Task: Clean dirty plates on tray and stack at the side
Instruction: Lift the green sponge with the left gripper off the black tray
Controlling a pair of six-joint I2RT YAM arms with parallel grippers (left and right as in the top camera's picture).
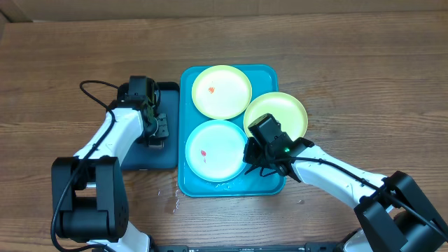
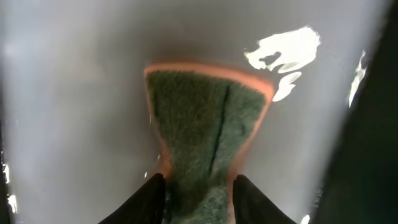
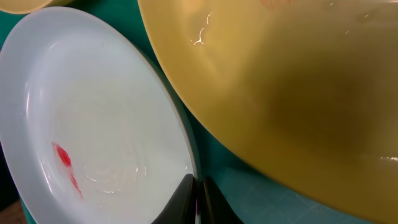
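The teal tray point(image 1: 231, 190) holds three dirty plates. A yellow-green plate point(image 1: 221, 91) with a red-orange smear lies at the back. A light blue plate point(image 1: 215, 149) point(image 3: 106, 124) with a red smear point(image 3: 65, 165) lies at the front. Another yellow-green plate point(image 1: 276, 114) point(image 3: 280, 93) overlaps the tray's right rim. My right gripper point(image 1: 252, 157) point(image 3: 199, 180) is shut on the light blue plate's right rim, one finger inside, one outside over the teal floor point(image 3: 249, 186). My left gripper point(image 1: 155, 129) point(image 2: 199, 180) is shut on a green sponge point(image 2: 205, 118) with an orange edge, pinched between its fingers.
A dark tray point(image 1: 168, 150) point(image 2: 74, 93) lies just left of the teal tray, under the left gripper and sponge. Small water drops point(image 1: 171, 199) spot the wooden table in front of the trays. Bare wood extends to the back and far sides.
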